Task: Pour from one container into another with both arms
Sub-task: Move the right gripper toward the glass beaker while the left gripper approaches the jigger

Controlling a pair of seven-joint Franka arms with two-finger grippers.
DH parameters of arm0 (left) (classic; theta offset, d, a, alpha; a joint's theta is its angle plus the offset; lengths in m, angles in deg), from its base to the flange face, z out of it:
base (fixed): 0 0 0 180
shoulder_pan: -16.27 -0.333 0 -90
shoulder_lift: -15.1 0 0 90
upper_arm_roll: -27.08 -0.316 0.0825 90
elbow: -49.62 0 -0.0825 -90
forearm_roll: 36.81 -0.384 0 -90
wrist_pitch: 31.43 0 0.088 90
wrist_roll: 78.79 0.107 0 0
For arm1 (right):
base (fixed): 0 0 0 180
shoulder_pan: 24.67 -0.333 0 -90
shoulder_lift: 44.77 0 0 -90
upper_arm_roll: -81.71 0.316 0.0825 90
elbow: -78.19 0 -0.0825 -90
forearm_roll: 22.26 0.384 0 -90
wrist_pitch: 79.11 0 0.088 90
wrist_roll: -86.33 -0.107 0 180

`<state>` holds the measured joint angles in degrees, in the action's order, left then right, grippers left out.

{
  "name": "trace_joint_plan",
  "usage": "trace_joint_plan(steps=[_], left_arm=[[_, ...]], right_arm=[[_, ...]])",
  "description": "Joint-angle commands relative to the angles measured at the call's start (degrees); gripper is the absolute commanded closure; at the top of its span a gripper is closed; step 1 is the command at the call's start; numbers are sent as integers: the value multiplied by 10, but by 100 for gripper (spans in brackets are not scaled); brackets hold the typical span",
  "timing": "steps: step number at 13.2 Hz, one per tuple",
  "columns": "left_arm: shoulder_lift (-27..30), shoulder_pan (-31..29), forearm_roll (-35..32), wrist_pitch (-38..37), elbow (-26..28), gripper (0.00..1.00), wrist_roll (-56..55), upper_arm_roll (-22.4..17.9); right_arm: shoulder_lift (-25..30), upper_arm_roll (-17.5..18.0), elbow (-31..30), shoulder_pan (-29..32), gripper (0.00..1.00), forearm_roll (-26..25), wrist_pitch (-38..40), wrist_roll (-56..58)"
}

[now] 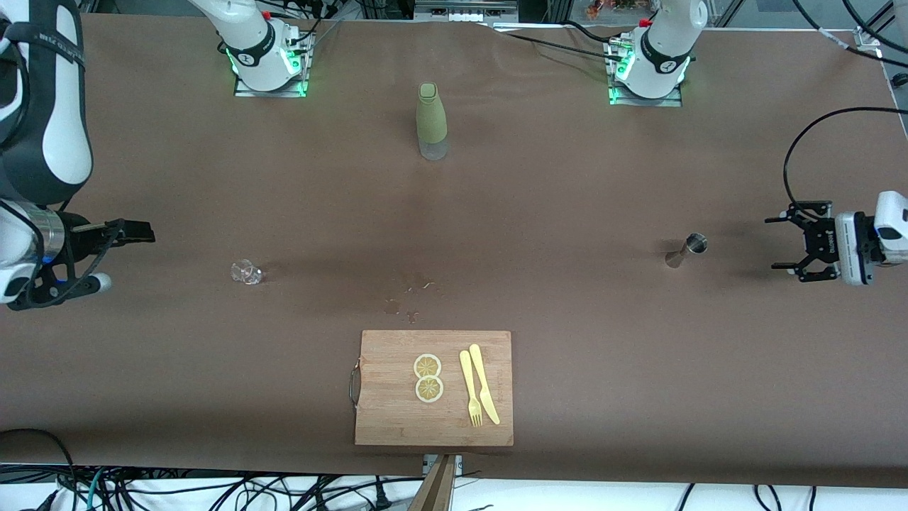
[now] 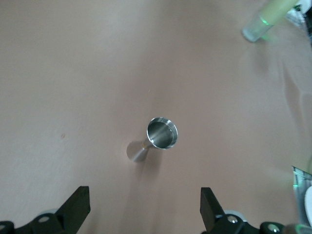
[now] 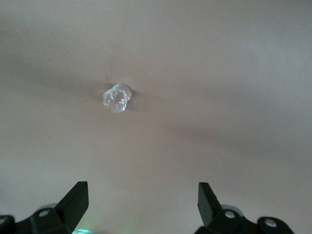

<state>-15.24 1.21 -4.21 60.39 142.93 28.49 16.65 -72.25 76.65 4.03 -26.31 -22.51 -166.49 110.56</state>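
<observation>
A small steel measuring cup stands on the brown table toward the left arm's end; in the left wrist view its open mouth shows. My left gripper hovers beside it, open and empty. A small clear glass sits toward the right arm's end, and it also shows in the right wrist view. Beside that glass my right gripper hangs open with nothing between its fingers. Both grippers are apart from their containers.
A green bottle with a clear base stands between the two arm bases. A wooden cutting board near the front edge carries two lemon slices, a yellow fork and a knife. A few wet spots lie mid-table.
</observation>
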Motion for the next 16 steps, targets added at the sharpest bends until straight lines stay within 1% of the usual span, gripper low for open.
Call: trace_joint_plan(steps=[1, 4, 6, 7, 9, 11, 12, 13, 14, 16], left_arm=[[-53, -7, 65, 3, -5, 0, 116, -7], [-89, -6, 111, 4, -7, 0, 208, -20], [-106, -7, 136, 2, -9, 0, 263, -20], [-113, -7, 148, 2, -9, 0, 289, -22], [-131, -7, 170, -1, -10, 0, 331, -24], [-152, -6, 199, -4, -10, 0, 371, -24], [-165, -6, 210, -12, -10, 0, 386, -24], [-182, -4, 221, -32, -13, 0, 401, -24], [-198, -4, 231, -55, -15, 0, 412, -24], [-223, -3, 250, -94, -21, 0, 434, -25]], right_arm=[[-21, -1, -4, 26, 0, 49, -41, 121], [-64, -3, -4, 64, 0, 163, -65, 253], [-94, -3, -4, 78, 0, 190, -90, 343], [-109, -3, -4, 86, 0, 213, -95, 384], [-136, -4, -4, 99, 0, 277, -96, 477], [-155, -3, -5, 103, 0, 311, -99, 549], [-163, -3, -6, 103, 0, 317, -99, 585], [-167, -3, -16, 103, 0, 336, -99, 617], [-170, -4, -30, 108, 0, 369, -99, 649], [-178, -5, -57, 117, 0, 409, -100, 715]])
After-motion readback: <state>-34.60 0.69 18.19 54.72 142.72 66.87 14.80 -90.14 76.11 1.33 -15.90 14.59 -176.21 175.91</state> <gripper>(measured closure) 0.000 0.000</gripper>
